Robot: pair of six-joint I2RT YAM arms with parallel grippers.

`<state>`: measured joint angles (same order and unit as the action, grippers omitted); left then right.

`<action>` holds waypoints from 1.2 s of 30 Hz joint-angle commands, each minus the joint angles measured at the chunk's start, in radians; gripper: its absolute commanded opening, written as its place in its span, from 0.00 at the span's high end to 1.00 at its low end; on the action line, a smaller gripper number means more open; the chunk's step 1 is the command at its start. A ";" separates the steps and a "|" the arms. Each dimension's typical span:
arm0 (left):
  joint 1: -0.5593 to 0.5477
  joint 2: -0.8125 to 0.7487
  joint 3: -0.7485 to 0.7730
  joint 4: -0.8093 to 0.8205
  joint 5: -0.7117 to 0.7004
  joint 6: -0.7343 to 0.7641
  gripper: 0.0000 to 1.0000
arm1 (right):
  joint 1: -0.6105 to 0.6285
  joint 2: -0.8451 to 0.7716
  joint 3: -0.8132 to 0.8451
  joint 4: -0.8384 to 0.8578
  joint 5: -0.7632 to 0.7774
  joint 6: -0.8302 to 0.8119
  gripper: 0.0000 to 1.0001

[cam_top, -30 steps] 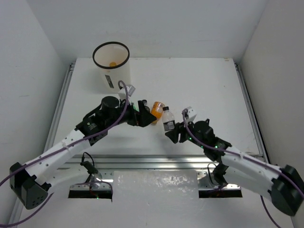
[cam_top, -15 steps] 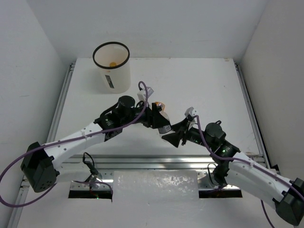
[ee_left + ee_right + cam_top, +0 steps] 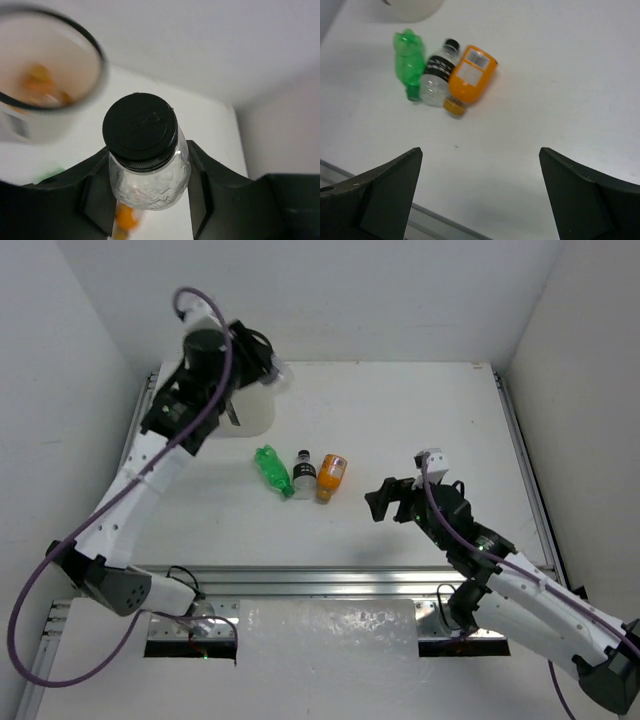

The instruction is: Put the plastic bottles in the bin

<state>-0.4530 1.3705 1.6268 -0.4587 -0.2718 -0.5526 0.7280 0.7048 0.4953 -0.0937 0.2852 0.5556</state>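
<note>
Table [image 3: 430, 420]: bin [image 3: 258, 412], three bottles [image 3: 304, 473] (side by side).

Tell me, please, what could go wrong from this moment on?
1. In the left wrist view the held bottle in the left pincer sits beside the bin, not over its opening; released now, it may fall outside.
2. The green bottle, labelled bottle and orange bottle lie side by side; the open right pincer might nudge neighbours rolling.
</note>
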 commanded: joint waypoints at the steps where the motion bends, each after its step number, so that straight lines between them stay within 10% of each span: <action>1: 0.132 0.137 0.178 -0.150 -0.207 0.046 1.00 | -0.007 0.030 0.043 -0.117 0.111 0.046 0.01; 5: 0.227 0.422 0.578 -0.280 -0.245 0.080 0.94 | -0.019 0.131 0.077 -0.113 0.085 0.053 0.01; 7: 0.261 0.602 0.721 -0.325 -0.225 0.111 0.72 | -0.024 0.189 0.091 -0.094 0.068 0.053 0.01; 8: 0.281 0.690 0.820 -0.322 -0.212 0.135 0.43 | -0.029 0.226 0.098 -0.065 0.027 0.050 0.01; 12: 0.312 0.748 0.869 -0.295 -0.165 0.135 0.01 | -0.041 0.352 0.150 -0.018 -0.052 0.055 0.01; 21: 0.214 0.346 0.616 -0.254 -0.236 0.160 0.00 | -0.044 0.777 0.446 0.026 -0.015 0.171 0.01; 31: 0.083 -0.261 -0.157 -0.143 -0.153 0.120 0.00 | -0.041 1.164 0.698 -0.153 0.071 0.322 0.06; 36: 0.083 -0.364 -0.332 -0.140 -0.086 0.131 0.00 | -0.044 1.170 0.625 -0.095 0.107 0.323 0.38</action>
<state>-0.3717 0.9741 1.3872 -0.5900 -0.4263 -0.4297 0.6888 1.8965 1.1370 -0.2035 0.3340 0.8459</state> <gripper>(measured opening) 0.996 0.669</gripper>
